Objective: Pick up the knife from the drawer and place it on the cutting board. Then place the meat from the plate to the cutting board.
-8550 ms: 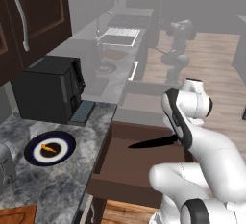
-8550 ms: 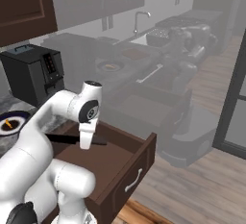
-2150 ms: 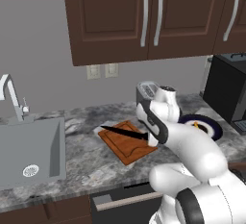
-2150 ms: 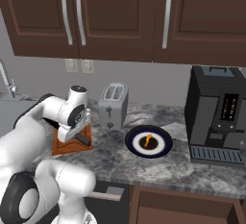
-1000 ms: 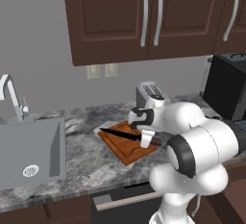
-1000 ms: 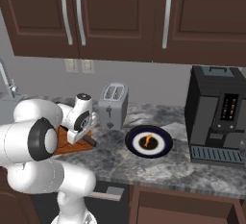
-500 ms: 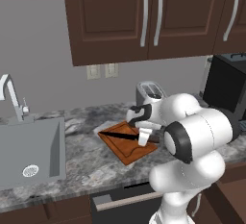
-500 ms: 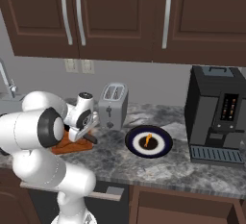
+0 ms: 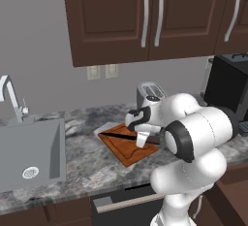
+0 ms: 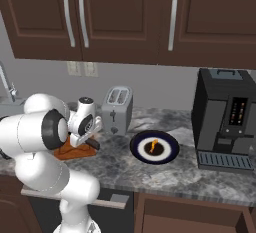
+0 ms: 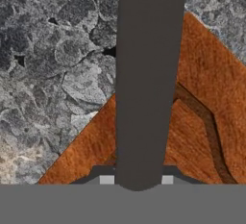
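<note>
Gripping the knife (image 9: pixel 127 136) by its dark grey handle, the fingers (image 9: pixel 141 141) are closing narrowly around it low over the cutting board (image 9: pixel 127 151), black blade pointing toward the sink side. Meat (image 10: pixel 153 144) is lying on the plate (image 10: pixel 166 157), further along the surface (image 10: pixel 118 167).

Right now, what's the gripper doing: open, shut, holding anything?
Gripper: shut on the knife, gripping its dark grey handle low over the cutting board.
</note>
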Tool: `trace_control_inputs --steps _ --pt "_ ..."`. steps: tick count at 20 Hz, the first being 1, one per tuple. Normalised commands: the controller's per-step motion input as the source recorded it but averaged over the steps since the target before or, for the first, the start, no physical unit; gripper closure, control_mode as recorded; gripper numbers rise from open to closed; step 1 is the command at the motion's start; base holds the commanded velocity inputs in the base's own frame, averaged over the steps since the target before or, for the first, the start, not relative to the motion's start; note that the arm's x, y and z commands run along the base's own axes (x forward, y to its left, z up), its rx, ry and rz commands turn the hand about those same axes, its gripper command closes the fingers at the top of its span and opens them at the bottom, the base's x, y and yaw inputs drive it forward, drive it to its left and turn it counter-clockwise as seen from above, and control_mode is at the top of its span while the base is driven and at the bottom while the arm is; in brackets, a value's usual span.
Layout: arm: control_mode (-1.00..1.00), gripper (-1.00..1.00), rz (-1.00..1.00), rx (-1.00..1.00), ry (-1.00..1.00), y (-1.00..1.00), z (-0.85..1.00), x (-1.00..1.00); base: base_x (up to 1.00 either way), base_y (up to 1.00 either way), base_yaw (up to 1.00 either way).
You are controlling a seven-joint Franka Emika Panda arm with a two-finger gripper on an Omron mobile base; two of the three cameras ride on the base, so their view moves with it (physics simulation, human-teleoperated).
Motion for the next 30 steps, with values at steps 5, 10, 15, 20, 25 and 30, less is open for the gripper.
trace_control_inputs --steps 5,10,15,20,25,30 --pt "-1.00 -1.00 -0.10 -0.01 0.00 0.17 -0.11 0.00 0.00 0.00 0.00" --pt "-1.00 -1.00 -0.05 0.00 0.00 0.00 0.00 -0.07 0.00 0.00 0.00" --pt "-1.00 -1.00 -0.03 0.00 -0.01 0.00 0.00 -0.12 0.00 0.00 0.00" --pt "-1.00 -1.00 -0.02 0.00 -0.06 0.00 0.07 -0.26 0.00 0.00 0.00" --pt "-1.00 -1.00 0.00 0.00 -0.14 0.00 0.34 -0.30 0.00 0.00 0.00" --pt "-1.00 -1.00 0.00 0.00 -0.15 0.00 0.44 -0.37 0.00 0.00 0.00"
